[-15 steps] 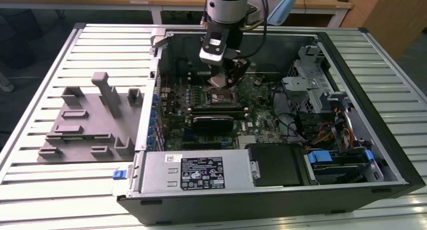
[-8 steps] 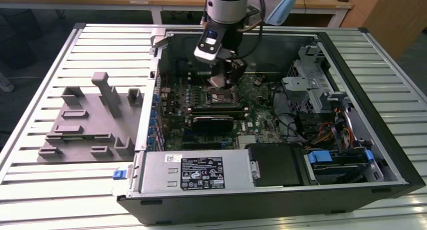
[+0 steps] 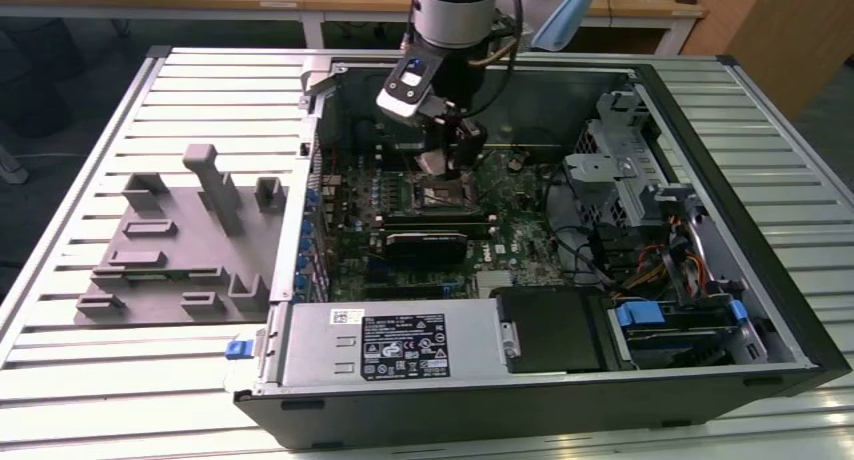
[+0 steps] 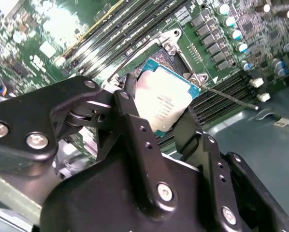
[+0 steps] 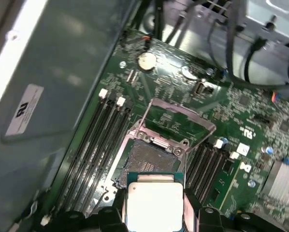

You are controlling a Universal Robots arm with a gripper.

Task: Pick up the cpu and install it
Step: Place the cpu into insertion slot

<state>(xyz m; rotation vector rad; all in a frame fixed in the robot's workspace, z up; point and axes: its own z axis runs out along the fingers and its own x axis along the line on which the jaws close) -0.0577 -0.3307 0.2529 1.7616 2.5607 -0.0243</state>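
The cpu [image 4: 165, 99], a small square chip with a silvery top and a thin blue-green rim, is held by two opposite edges between my black fingers [image 4: 135, 125]. My gripper [image 4: 161, 108] is shut on it. In the first wrist view the cpu [image 5: 154, 203] hovers just above the near edge of the open socket [image 5: 147, 162], whose metal load plate [image 5: 176, 121] is flipped up. In the exterior view my gripper [image 3: 446, 165] reaches down into the computer case, over the socket [image 3: 434, 195] on the green motherboard. The chip sits tilted relative to the socket frame [image 4: 176, 43] in the second wrist view.
The open computer case [image 3: 747, 310] lies on a slatted metal table [image 3: 80, 360]. Memory slots [image 5: 98, 140] flank the socket. A drive cage and cables [image 3: 627, 180] fill the case's right side in the exterior view. A grey plastic tray with upright posts [image 3: 174, 250] lies outside, on that view's left.
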